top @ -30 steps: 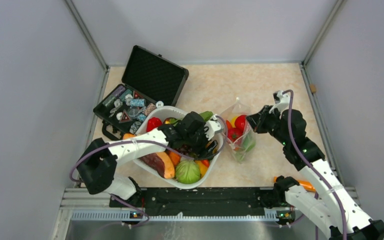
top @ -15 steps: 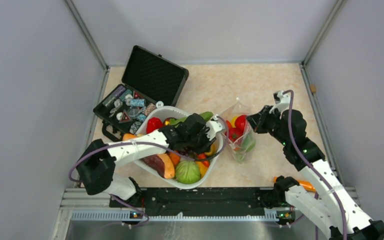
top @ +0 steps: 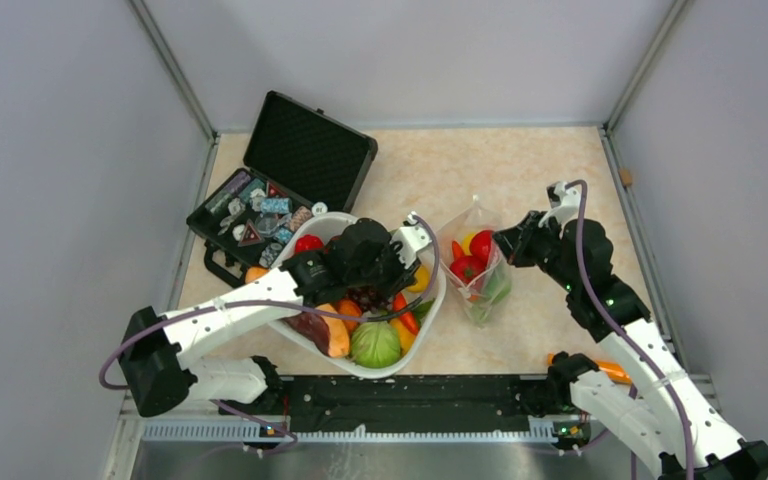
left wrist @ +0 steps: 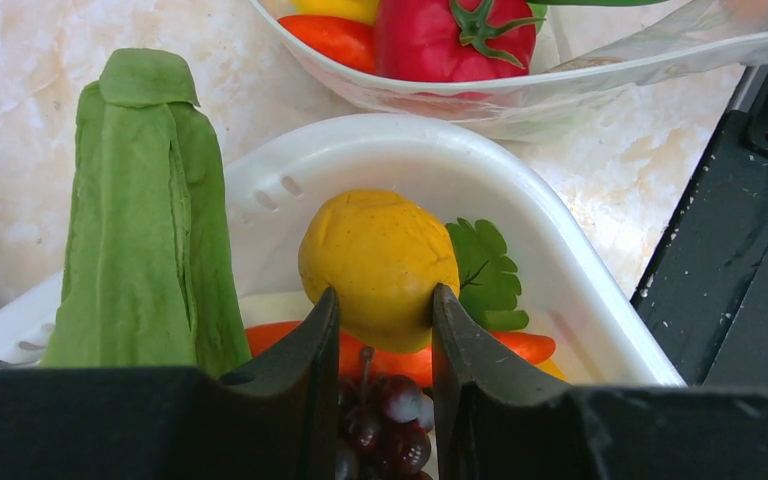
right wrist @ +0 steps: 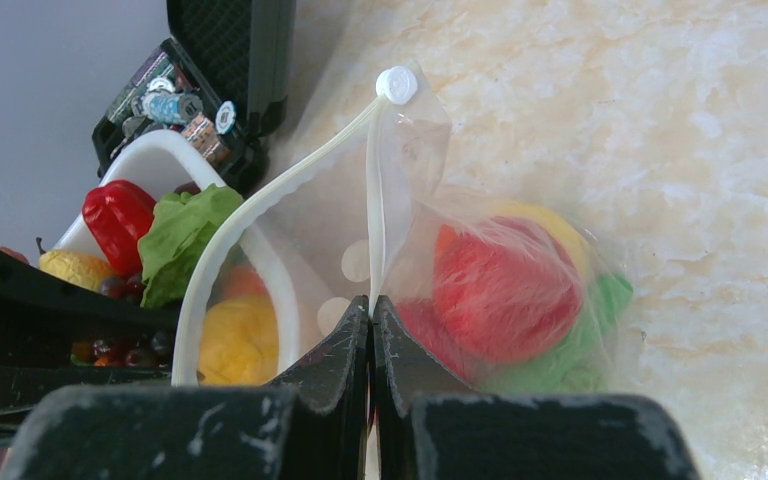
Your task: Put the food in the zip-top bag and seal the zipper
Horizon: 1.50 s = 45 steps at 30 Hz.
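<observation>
A marbled table [top: 440, 170] is seen, with a black hard case [top: 305, 150] lying open at its far left. Nearer the arms a white basket [left wrist: 560, 290] is heaped with toy produce. Just to its right the zip-top bag [top: 475, 218] is stood mouth-up, close beside the basket's rim.

The bag is held open from the right. The right gripper [right wrist: 370, 310] is pinched fully together on one lip of the mouth, and the zipper [right wrist: 260, 190] is seen curving away from it unjoined. Through the clear film a red tomato [right wrist: 505, 290], a yellow piece [right wrist: 550, 225] and a green piece [right wrist: 600, 300] can be made out — so part of the loading is judged done.

Over the basket's right end, the left gripper [left wrist: 385, 300] is drawn to a narrow gap on a yellow lemon [left wrist: 375, 250], with a finger pressed to each side. Whether the lemon is lifted clear of the pile cannot be told. To its left a long green pod [left wrist: 145, 220] is propped against the basket wall, and a dark grape bunch [left wrist: 380, 425] lies beneath the fingers.

What is left, by this reading, is that the lemon is to be carried across and dropped into the mouth, and the pod and any other small pieces are to follow. The zipper is then to be run shut — nothing of the sealing has been begun.
</observation>
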Available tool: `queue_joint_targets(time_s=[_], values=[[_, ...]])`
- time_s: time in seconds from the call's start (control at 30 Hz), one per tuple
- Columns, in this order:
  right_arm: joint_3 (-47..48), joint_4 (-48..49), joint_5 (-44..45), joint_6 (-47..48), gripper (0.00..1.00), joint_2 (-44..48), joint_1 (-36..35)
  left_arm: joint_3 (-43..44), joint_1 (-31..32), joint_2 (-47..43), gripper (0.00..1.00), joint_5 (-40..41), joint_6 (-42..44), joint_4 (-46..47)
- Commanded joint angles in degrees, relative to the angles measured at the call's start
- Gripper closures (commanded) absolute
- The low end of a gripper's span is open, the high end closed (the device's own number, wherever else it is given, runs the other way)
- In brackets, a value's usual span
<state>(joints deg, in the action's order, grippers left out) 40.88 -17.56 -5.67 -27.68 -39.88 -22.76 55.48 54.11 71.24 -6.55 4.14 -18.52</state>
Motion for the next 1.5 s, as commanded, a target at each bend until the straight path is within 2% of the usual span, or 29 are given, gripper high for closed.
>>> queue_joint_targets(time_s=[0.0, 0.43, 0.83, 1.03, 1.2, 1.3, 1.37, 1.43, 1.47], values=[[1.9, 1.5, 0.1, -0.1, 1.0, 0.2, -0.2, 2.6, 0.1, -2.6, 0.84, 0.3, -0.7, -0.7], [1.7, 1.8, -0.3, -0.3, 1.0, 0.2, -0.2, 5.3, 0.0, -8.2, 0.85, 0.7, -1.2, -0.9], [1.4, 2.4, -0.9, -0.6, 1.0, 0.2, -0.2, 10.1, 0.0, -12.5, 0.84, -0.9, -2.0, 4.4], [1.6, 2.5, -1.3, -0.8, 1.0, 0.1, -0.2, 9.7, 0.0, -11.8, 0.82, -2.7, -3.2, 12.2], [1.6, 3.0, -1.9, -1.0, 1.0, 0.1, -0.2, 8.3, 0.0, -7.0, 0.81, -6.3, -6.5, 21.6], [1.8, 2.9, -2.2, -1.2, 1.0, 0.2, -0.2, 8.4, 0.1, -2.9, 0.77, -7.6, -6.8, 24.4], [2.1, 2.7, -2.4, -1.2, 1.0, 0.5, -0.2, 8.6, 0.1, -0.6, 0.69, -6.0, -7.1, 25.1], [2.4, 2.6, -2.4, -1.3, 1.0, 1.1, -0.2, 9.4, 0.0, 1.8, 0.65, -4.1, -7.2, 23.5], [2.5, 2.6, -2.4, -1.3, 1.0, 1.5, -0.2, 10.0, 0.0, 2.5, 0.59, -3.8, -7.2, 22.5]])
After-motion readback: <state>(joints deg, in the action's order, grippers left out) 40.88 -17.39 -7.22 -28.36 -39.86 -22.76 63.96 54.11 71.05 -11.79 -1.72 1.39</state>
